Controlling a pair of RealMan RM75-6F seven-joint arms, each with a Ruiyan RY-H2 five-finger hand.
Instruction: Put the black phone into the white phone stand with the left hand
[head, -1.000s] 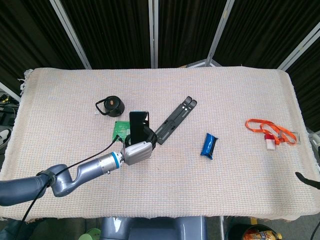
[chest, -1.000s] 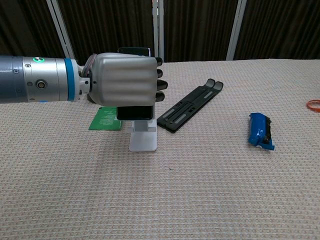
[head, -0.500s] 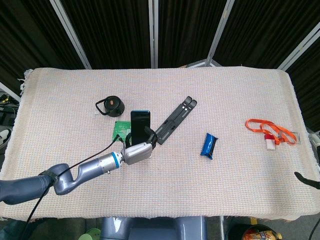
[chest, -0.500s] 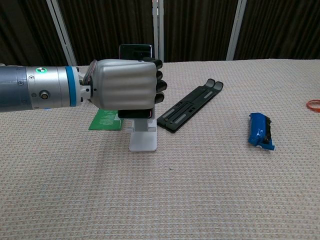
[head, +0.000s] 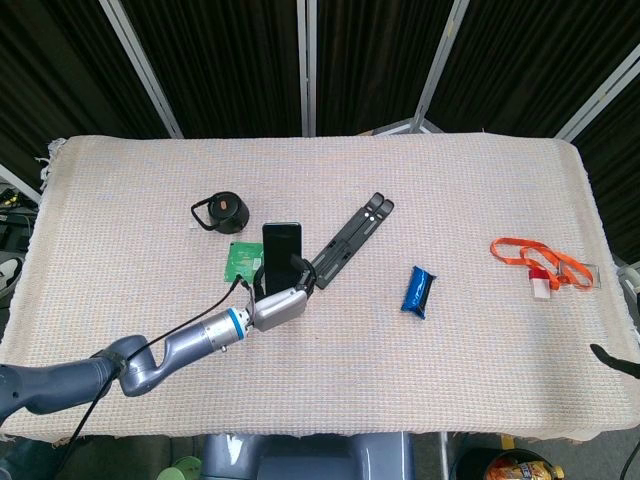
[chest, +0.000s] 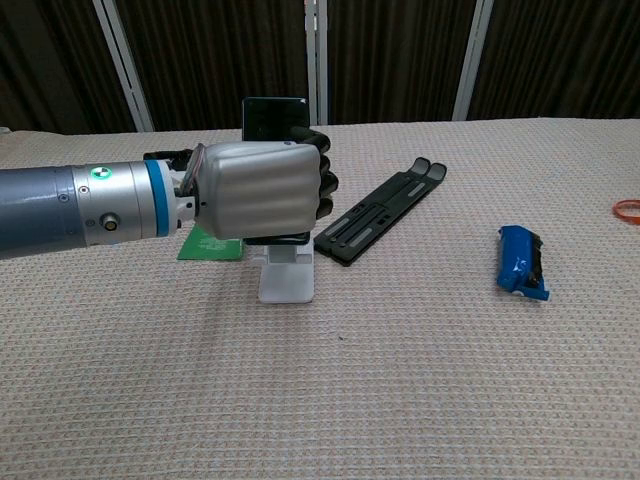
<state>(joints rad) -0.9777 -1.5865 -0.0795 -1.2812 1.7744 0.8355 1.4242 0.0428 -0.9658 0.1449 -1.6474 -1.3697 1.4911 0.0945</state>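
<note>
Since a second ago my left hand (chest: 262, 192) has come down a little and the phone (head: 282, 247) now stands straighter, its top edge higher above my knuckles in the chest view. Largest in front of me is the cloth-covered table (head: 480, 360), running well out to every side of the hand. My left arm (head: 160, 352) comes in from the lower left. The hand is wrapped around the phone's lower half, fingers (chest: 322, 185) curled over its right edge, so I have it firmly held. Directly below the hand sits the white stand (chest: 286, 278); the phone's bottom edge is hidden behind my fist, so I cannot tell whether it is seated in the cradle. Just right of the hand lies a long black folding bracket (chest: 382, 209), angled away. Behind the hand, partly covered, is a green card (chest: 211, 246), and further back a black round cap (head: 222, 210). Well to the right lies a blue packet (chest: 521, 263), and far right an orange lanyard (head: 540, 258). I cannot see my right hand in either view
</note>
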